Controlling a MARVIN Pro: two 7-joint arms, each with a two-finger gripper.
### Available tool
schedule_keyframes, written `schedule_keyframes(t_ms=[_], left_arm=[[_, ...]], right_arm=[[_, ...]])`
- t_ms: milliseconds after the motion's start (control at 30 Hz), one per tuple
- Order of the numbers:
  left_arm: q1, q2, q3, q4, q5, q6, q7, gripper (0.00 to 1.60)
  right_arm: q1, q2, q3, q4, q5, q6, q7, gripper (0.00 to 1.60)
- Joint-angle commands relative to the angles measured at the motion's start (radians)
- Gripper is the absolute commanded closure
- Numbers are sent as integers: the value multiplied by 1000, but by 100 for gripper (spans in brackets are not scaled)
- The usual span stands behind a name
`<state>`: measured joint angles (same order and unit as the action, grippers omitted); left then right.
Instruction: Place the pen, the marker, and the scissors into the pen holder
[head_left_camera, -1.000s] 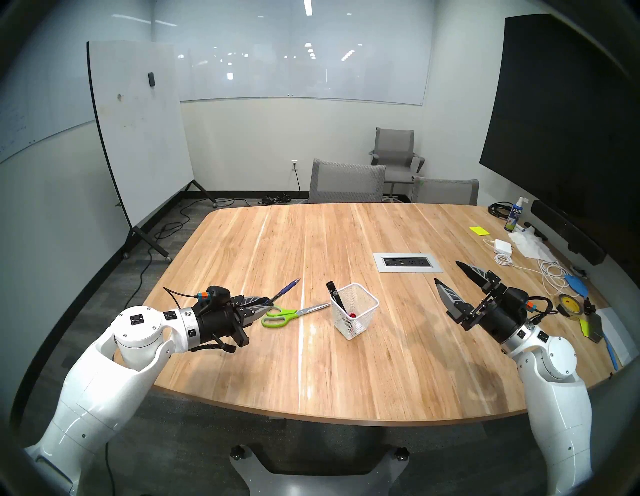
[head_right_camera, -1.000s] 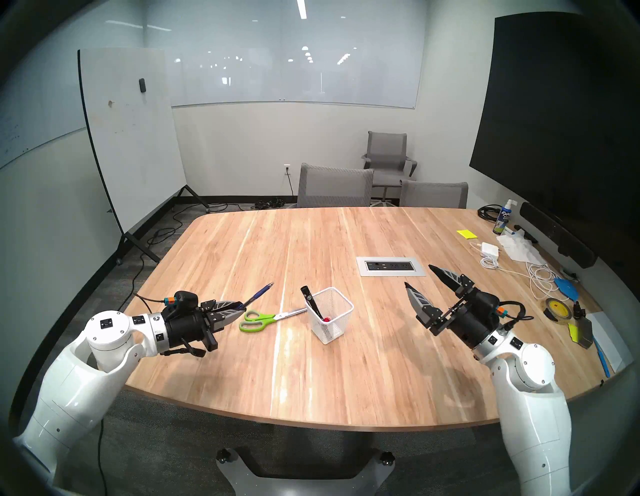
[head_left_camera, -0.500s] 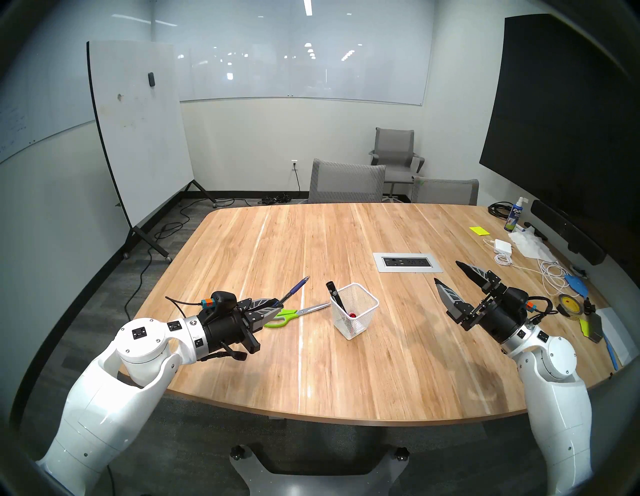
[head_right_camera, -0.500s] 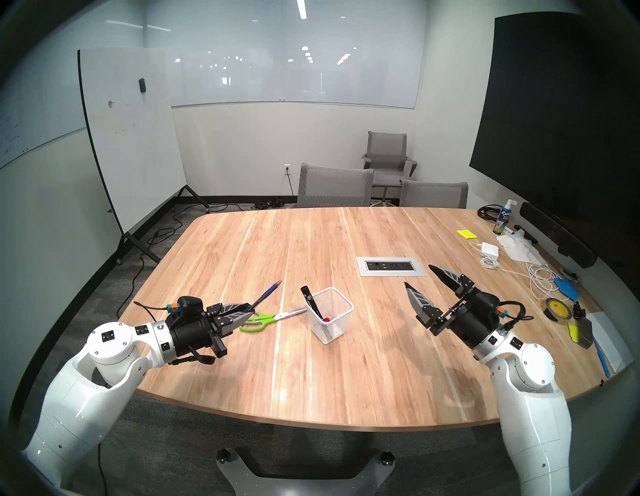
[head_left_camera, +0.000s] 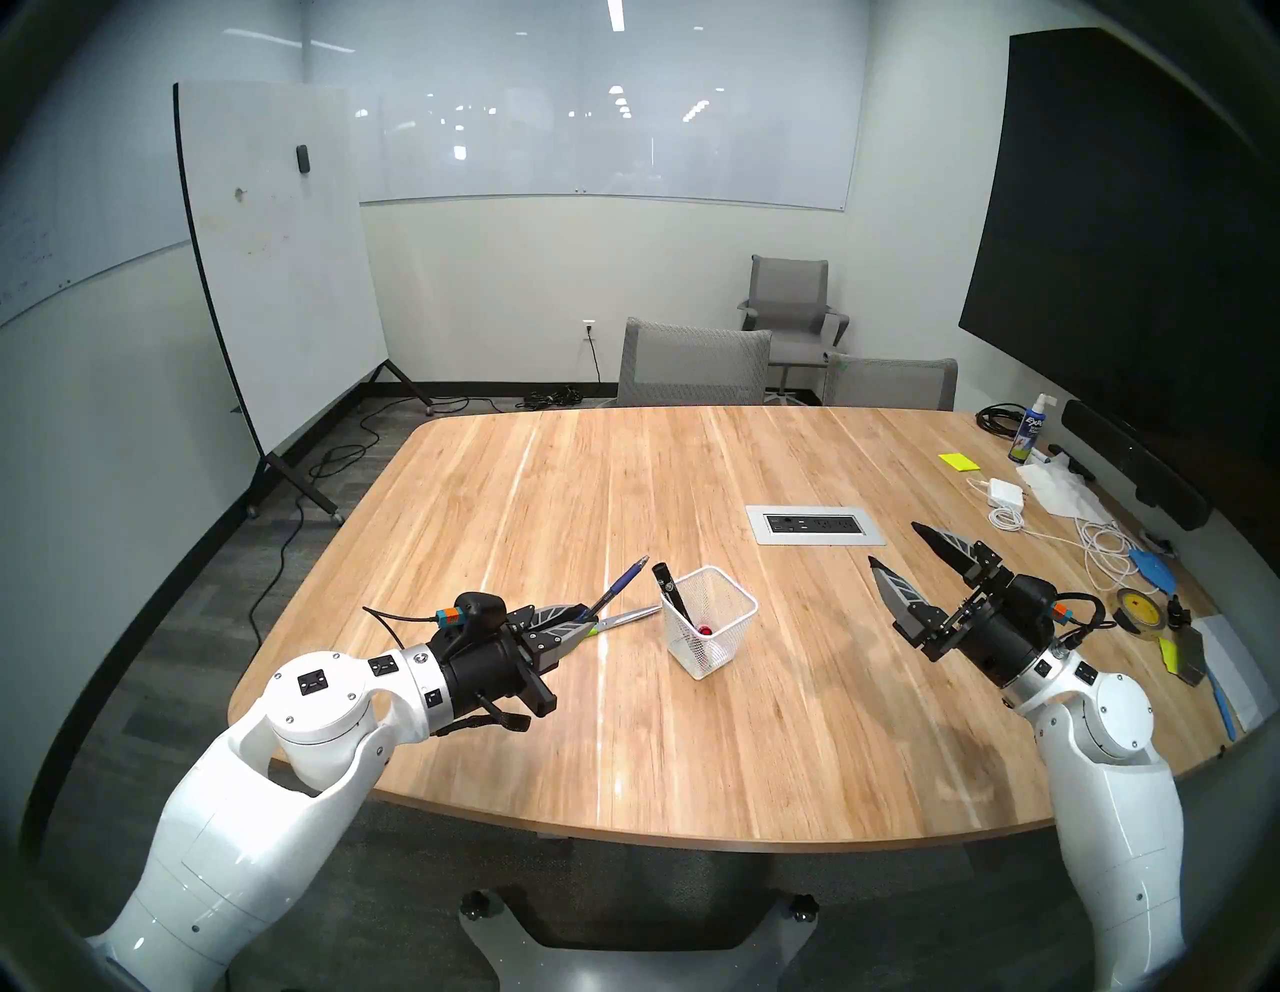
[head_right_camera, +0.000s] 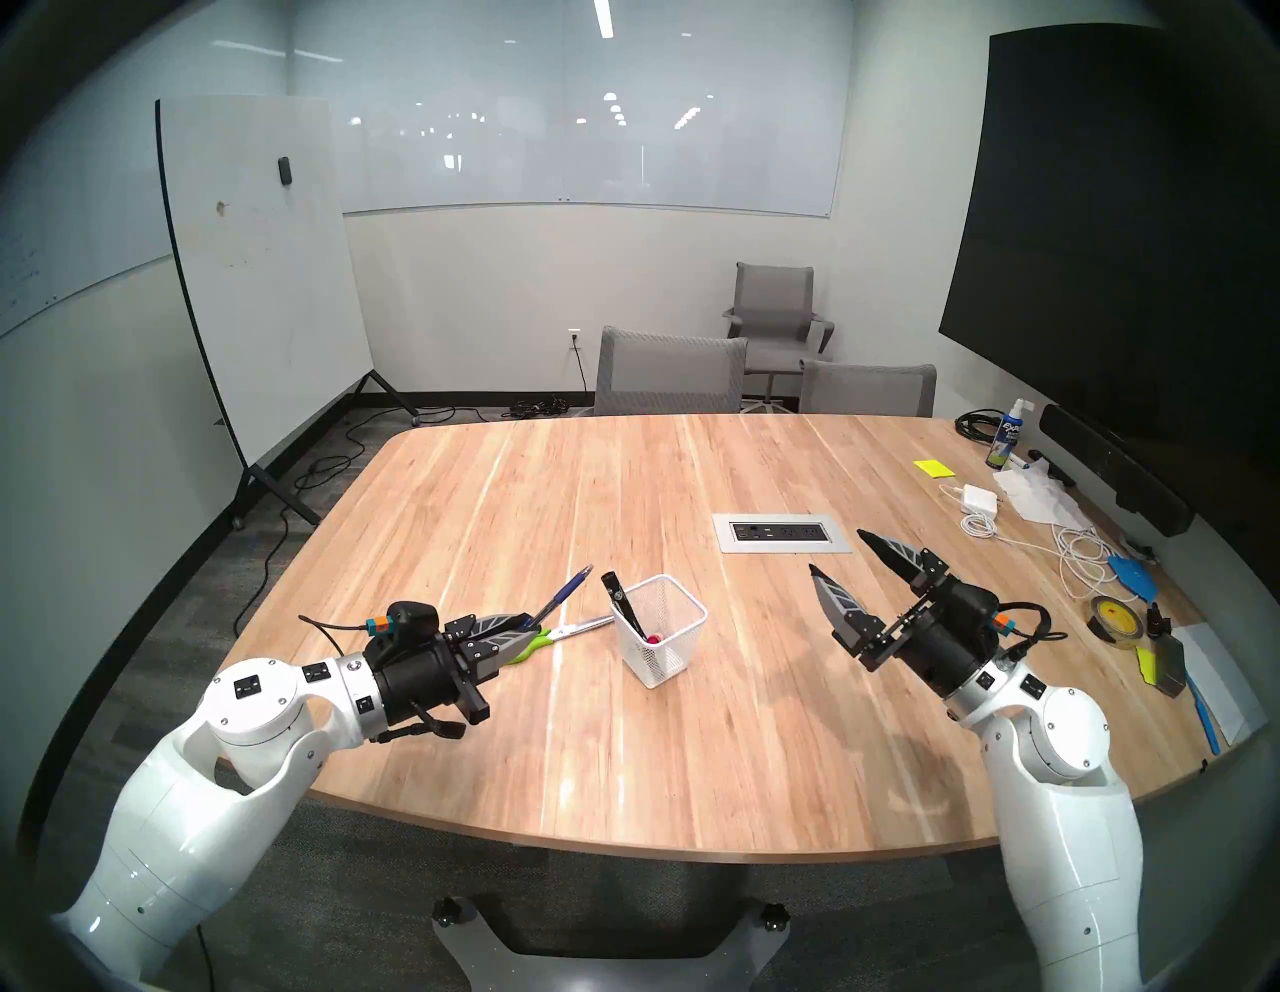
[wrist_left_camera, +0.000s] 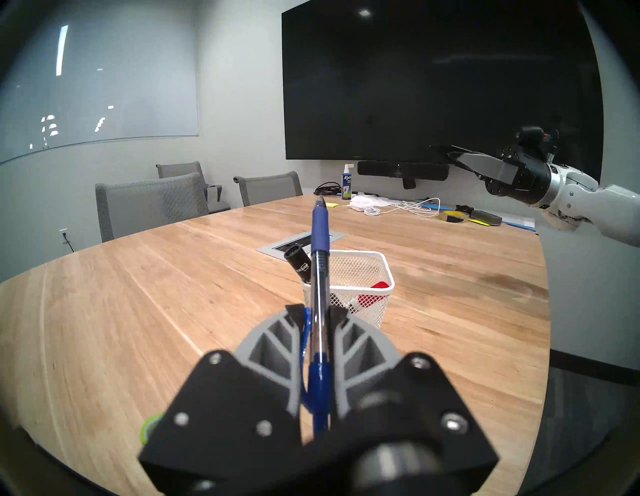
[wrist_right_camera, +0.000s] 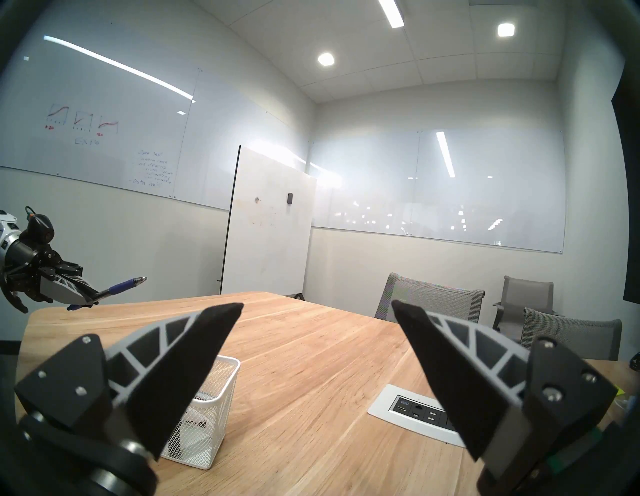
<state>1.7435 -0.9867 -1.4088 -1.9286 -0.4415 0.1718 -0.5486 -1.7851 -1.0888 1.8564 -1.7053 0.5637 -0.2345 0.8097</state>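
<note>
Carrying the pen (head_left_camera: 618, 585), the left gripper (head_left_camera: 580, 618) has slid rightward over the scissors (head_left_camera: 627, 617), so their green loops are now mostly hidden beneath it, while the right gripper (head_left_camera: 904, 564) has kept still, its jaws wide apart and empty. Left jaws are clamped on the pen's rear end; its long axis runs forward and up, tip just left of the pen holder (head_left_camera: 720, 627), the nearer arm's target. On the table (head_left_camera: 692, 748): one pen, one scissors, one holder, one black marker (head_left_camera: 669, 590) leaning inside, plus something red at the bottom.

Glossy wooden table (head_left_camera: 692, 485), white wire-mesh pen holder (head_left_camera: 720, 648)
</note>
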Motion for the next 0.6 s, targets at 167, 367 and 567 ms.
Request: schedule_keyframes(t_ms=[167,367,567], left_arm=[[-31,-38,4,-14,-13,-6,33,160],[-28,-52,16,-12,-20,-17,38,160],[-44,-74,42,-6,-17,-19,52,160]], right_arm=[[8,-1,2,-14,4,-4,0,0],[8,-1,2,-14,4,-4,0,0],[8,-1,2,-14,4,-4,0,0]])
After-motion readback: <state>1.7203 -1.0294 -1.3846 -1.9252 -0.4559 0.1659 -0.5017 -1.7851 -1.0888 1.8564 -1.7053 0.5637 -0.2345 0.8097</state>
